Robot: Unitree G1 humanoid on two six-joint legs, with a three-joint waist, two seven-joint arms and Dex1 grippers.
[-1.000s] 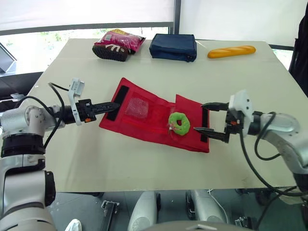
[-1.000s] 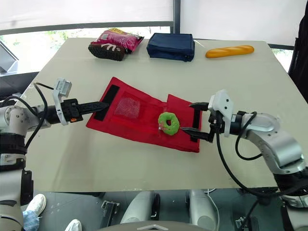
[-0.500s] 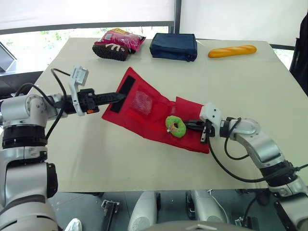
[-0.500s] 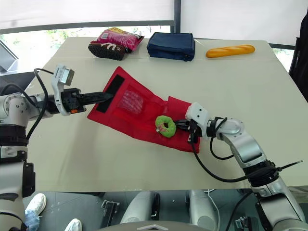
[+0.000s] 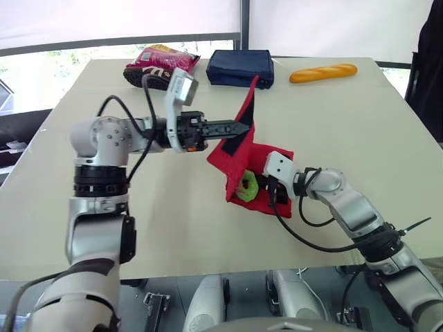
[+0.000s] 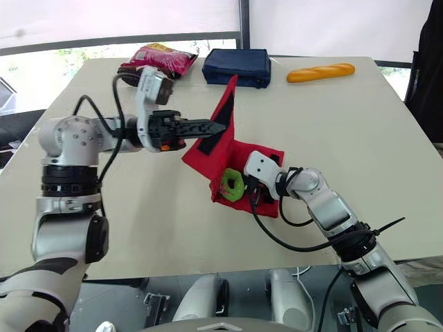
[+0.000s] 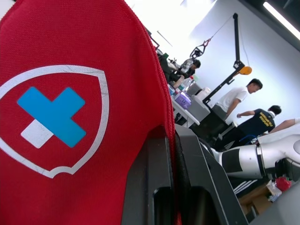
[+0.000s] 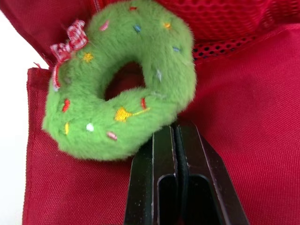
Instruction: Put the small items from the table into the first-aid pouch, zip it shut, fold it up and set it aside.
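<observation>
Beige tabletop [image 5: 360,138] before a bright window, carrying the task in mid-course. At centre is one red fabric first-aid pouch [image 6: 242,152], the landmark for all positions below; one of its panels lies flat on the table while the other stands raised almost upright, its outer face bearing a blue-and-white cross emblem [image 7: 51,122]. The left gripper [image 5: 239,127] has its jaws clamped on the upper edge of that raised panel, the cloth passing between the two fingers. One green plush ring with a red-and-white bow [image 8: 159,65] rests on the flat panel at the crease, beneath the red mesh pocket and apparently outside it. The right gripper [image 8: 174,131] lies on the flat panel with its jaws pressed together, tips touching the ring; whether a pinch of cloth is caught between them cannot be told. Beyond the pouch, along the far edge of the table and well apart from it, lie one pink snack packet [image 5: 156,61], one dark brown item with white squiggles, one navy-blue zipped case [image 5: 241,68] and one yellow toy baguette [image 5: 323,72]. Judged progress: the ring is on the pouch but does not look stowed, no closed zip is visible, and the raised panel suggests a fold begun; zipping, completing the fold and setting the pouch aside appear to remain. Count: two grippers, six objects, one of each.
</observation>
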